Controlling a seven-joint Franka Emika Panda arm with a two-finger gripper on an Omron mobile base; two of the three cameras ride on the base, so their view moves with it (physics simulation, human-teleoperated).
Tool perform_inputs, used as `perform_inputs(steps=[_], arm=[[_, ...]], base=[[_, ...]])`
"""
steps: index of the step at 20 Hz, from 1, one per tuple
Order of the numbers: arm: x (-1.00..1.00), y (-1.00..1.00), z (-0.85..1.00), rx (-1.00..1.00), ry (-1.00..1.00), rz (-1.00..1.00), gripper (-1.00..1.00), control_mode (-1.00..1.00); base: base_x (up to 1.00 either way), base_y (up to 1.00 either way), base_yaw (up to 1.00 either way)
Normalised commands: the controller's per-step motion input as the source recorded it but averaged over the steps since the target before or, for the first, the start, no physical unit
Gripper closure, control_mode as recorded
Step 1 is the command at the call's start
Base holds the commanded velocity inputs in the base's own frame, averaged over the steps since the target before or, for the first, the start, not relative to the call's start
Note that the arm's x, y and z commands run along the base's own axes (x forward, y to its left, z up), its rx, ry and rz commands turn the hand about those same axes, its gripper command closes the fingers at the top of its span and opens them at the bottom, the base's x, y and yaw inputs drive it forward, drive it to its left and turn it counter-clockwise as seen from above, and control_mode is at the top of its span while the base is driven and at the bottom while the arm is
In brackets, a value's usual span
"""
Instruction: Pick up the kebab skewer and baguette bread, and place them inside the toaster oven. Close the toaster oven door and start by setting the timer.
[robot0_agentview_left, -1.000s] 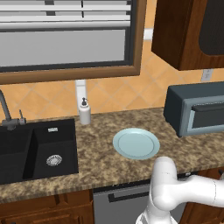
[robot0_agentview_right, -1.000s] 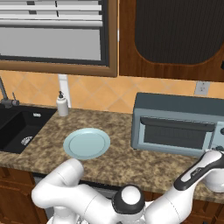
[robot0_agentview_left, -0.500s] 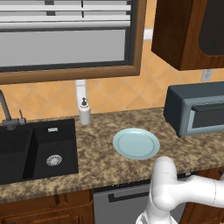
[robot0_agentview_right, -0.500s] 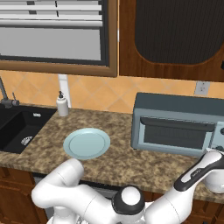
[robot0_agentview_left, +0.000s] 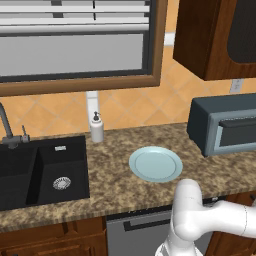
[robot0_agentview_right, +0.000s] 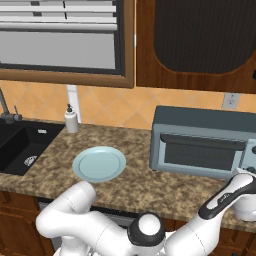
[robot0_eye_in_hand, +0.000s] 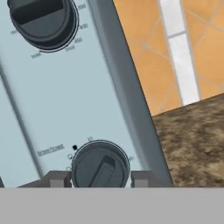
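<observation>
**Fingers set on either side of the lower dial of the toaster oven**

Hand view, nearest: the 2 fingers stand at a narrow gap, 1 tip on each side of the lower dial, a round dark knob with a raised bar across its face. The tips sit right at the knob's rim; I cannot tell whether they press on it. The dial is mounted on the pale grey control panel, with small printed marks around its edge. Higher on the same panel is the upper dial, larger in view, ringed with temperature figures.

Right base view: the white arm reaches from lower left across to the far right, and its hand is at the right end of the toaster oven. The toaster oven door is up and shut, its dark bar handle along the top of the window. I cannot tell what is behind the glass.

Mid counter: a pale blue plate lies flat, bare, well left of the oven.

Farther back and left: a black sink is set in the counter, with a white soap bottle upright behind its right corner, against the orange tiled wall. A dark wooden cabinet hangs above the oven.
</observation>
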Motion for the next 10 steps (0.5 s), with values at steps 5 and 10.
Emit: perform_inputs(steps=[5,10], arm=[[0.00,-0.01,0.00,0.11,0.00,0.00,1.00,-1.00],[0.00,0.02,0.04,0.02,-0.07,0.00,1.00,-1.00]], base=[[0.00,0.00,0.00],[0.00,0.00,0.00]])
